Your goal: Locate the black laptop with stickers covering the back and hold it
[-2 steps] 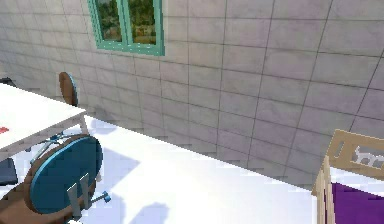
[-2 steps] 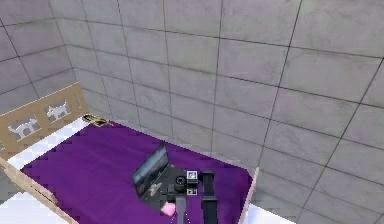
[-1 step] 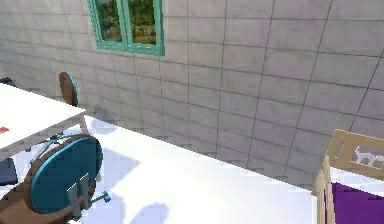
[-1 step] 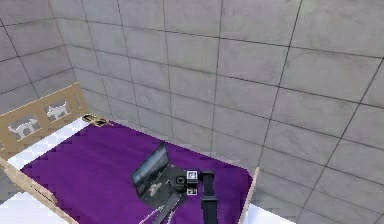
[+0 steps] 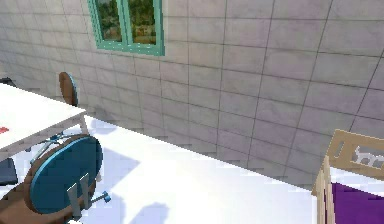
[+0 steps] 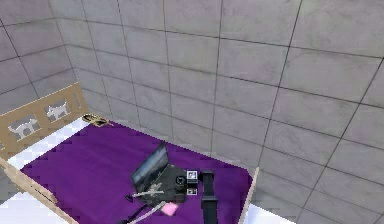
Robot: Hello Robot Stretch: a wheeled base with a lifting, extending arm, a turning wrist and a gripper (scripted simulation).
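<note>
As the black laptop (image 6: 150, 163) seems stiff and slippery, we favour its edge (whether the gripper (image 6: 147, 191) holds anything, we cannot tell).

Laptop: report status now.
Gripper at dark laptop on or above purple bed; cannot tell if held. Small pink object close by. Wooden bed frame alongside.

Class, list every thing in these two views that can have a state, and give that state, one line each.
laptop: lid up, lying on the bed, on its purple cover.
gripper: at the laptop; cannot tell whether it holds anything.
window: looks shut.
blue chair: upright beside the white table.
</note>
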